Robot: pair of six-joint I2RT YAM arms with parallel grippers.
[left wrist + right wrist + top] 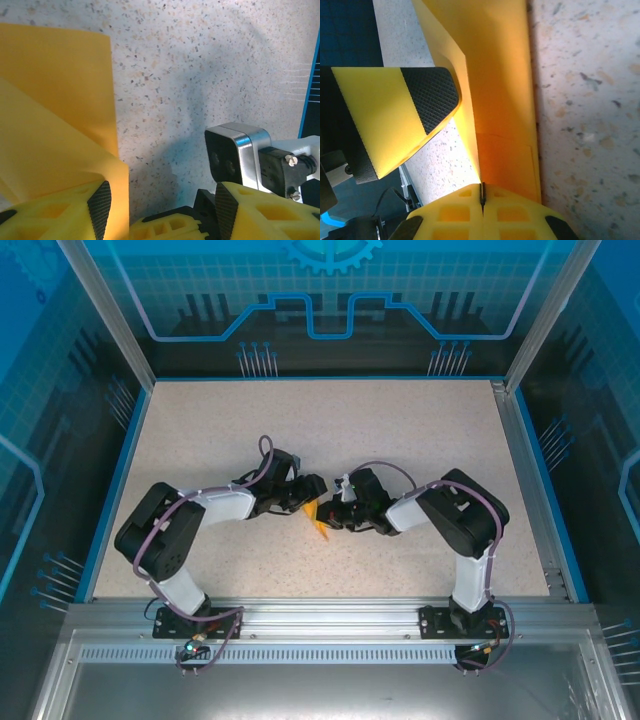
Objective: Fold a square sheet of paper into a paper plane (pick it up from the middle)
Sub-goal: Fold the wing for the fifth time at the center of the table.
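Your right fingers (460, 215) pinch the creased sheet of paper (500, 100).
In the right wrist view they're shut on its near end, over the speckled surface (585, 100). In the left wrist view your left fingers (100, 207) stand apart, the paper just beside one of them. From above, it sits mid-surface between both sets of fingers.

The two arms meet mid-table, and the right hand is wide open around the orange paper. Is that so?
Not quite: the right hand is shut, pinching the orange paper, as the right wrist view shows.
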